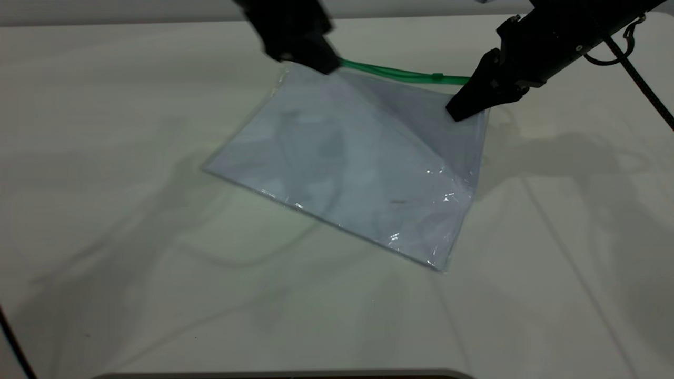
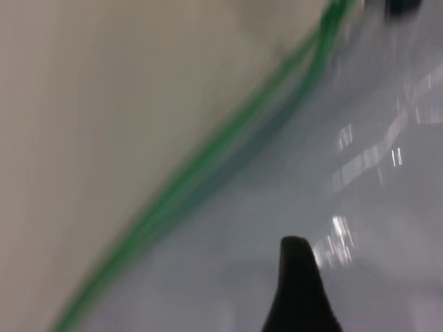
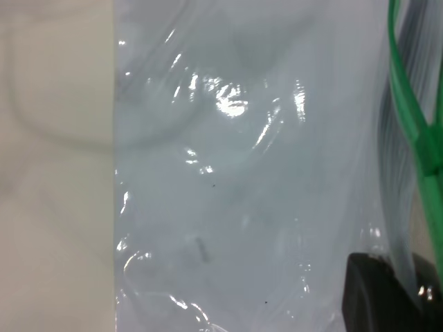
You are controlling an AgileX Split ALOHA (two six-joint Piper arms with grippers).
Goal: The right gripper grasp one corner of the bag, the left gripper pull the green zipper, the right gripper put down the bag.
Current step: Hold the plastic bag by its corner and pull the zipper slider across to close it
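The bag [image 1: 358,158] is a clear pouch with white paper inside. Its near edge rests on the table and its far edge is raised. The green zipper [image 1: 395,72] runs along the far edge and shows as two separate strands left of its slider tab [image 1: 437,77]. My right gripper [image 1: 461,110] is shut on the bag's far right corner; in the right wrist view the plastic [image 3: 242,194] passes between its jaws [image 3: 408,277] beside the zipper [image 3: 412,117]. My left gripper [image 1: 316,60] is at the far left corner, at the zipper's end. The left wrist view shows bag [image 2: 360,207] and zipper [image 2: 208,166], blurred.
The white table [image 1: 105,210] lies all around the bag. A black cable [image 1: 642,84] hangs from the right arm at the far right. The grey rim of another object shows along the bottom of the exterior view.
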